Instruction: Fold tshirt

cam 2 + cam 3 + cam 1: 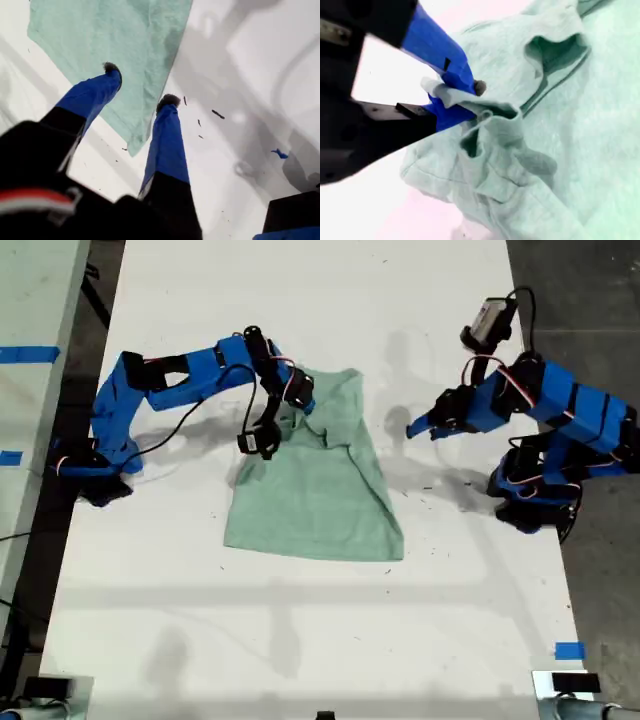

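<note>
The tshirt [318, 485] lies on the white worktop [300, 640], roughly central, nearer the far edge than the near edge in the exterior view. Its lower part is spread flat; the upper part is bunched and creased, with one sleeve region folded over.

My second gripper [462, 97] belongs to the arm reaching in from the exterior view's left. Its blue fingers [447, 60] are pinched together on a bunched fold of tshirt cloth, and the cloth rises to the jaws in a ridge. In the exterior view this gripper [262, 438] sits at the tshirt's upper corner toward that view's left.

My first gripper [140, 85] belongs to the arm on the exterior view's right. Its two blue fingers stand moderately apart with nothing between them. In its wrist view the tips hover above the tshirt's edge [125, 45] and bare worktop [260, 65]. In the exterior view this gripper [415, 428] is raised, clear of the cloth, just beside the tshirt's edge on that view's right.

Small dark specks lie scattered on the worktop near that edge. A strip of blue tape [569, 650] marks the worktop's near corner at the exterior view's right.
</note>
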Controlling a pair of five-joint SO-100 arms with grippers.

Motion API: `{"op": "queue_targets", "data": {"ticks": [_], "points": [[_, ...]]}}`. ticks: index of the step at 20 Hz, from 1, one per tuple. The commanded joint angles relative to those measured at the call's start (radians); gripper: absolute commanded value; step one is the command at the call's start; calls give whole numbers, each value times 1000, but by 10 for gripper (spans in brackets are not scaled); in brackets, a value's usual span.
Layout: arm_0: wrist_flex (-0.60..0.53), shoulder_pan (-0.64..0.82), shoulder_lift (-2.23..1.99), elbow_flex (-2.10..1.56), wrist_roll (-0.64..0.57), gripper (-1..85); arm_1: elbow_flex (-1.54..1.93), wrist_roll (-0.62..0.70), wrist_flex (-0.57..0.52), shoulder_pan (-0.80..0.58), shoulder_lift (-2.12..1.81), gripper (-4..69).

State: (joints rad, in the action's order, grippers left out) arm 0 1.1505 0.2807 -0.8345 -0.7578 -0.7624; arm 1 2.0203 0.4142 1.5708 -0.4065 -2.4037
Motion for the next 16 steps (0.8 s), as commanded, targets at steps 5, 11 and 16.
{"op": "queue_targets", "data": {"ticks": [5,11,16], "points": [[-164,-41,34,69,-46,287,52,-21,-49,12,-58,164],[342,-15,-325,-35,32,191,60,-37,-46,44,-77,184],[488,-132,-627,-376,233,33,71,-94,-38,137,-78,129]]}}
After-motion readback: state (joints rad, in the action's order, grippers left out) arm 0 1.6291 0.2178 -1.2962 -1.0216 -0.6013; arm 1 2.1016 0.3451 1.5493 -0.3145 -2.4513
